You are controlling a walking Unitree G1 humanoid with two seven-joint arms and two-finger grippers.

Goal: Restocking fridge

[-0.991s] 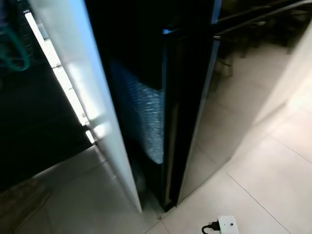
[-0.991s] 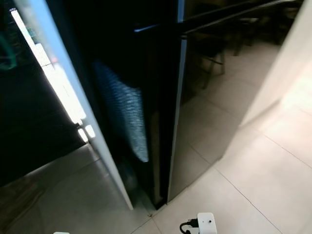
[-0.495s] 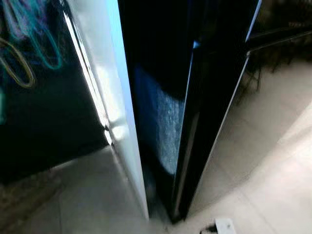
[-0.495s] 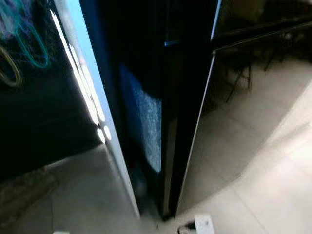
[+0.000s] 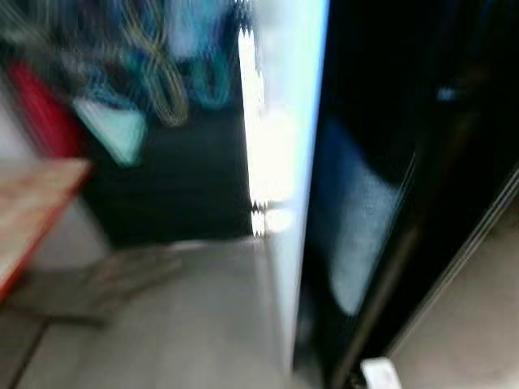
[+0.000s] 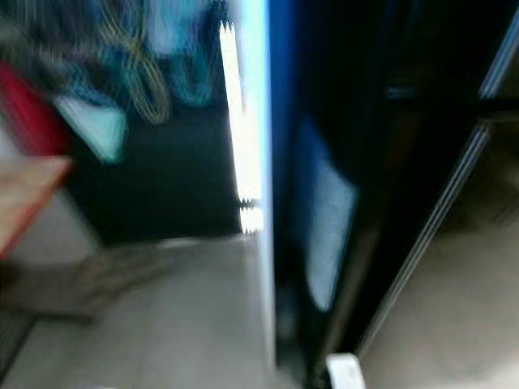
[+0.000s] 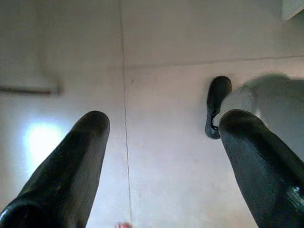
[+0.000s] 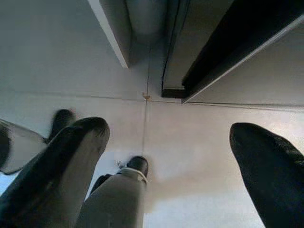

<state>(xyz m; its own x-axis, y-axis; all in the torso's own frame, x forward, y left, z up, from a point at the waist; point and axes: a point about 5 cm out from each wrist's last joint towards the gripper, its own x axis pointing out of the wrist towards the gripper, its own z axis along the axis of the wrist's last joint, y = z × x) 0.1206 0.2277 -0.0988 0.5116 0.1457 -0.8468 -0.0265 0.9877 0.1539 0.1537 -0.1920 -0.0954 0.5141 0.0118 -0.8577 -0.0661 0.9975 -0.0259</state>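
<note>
The fridge stands in front of me with its white door point(image 5: 284, 162) open and seen edge-on, a bright strip along its edge. Right of the door is the dark fridge body point(image 5: 389, 186), with a pale bluish patch low inside. The head views are blurred. My left gripper point(image 7: 164, 121) hangs open over the pale tiled floor, nothing between its fingers. Open too is my right gripper point(image 8: 168, 128), pointing down at the floor near the door's bottom corner point(image 8: 111, 33) and the fridge's black base point(image 8: 228, 47).
A white part of my own arm shows in front of the fridge base. A wooden table with a red edge point(image 5: 32, 211) stands at the left. Teal and yellow cables point(image 5: 162, 81) hang against a dark wall behind. A person's black shoes point(image 7: 217, 107) rest on the tiles.
The whole head picture has swung: the fridge and door now sit further right and the table and cables have come into view at the left. The picture is more blurred.
</note>
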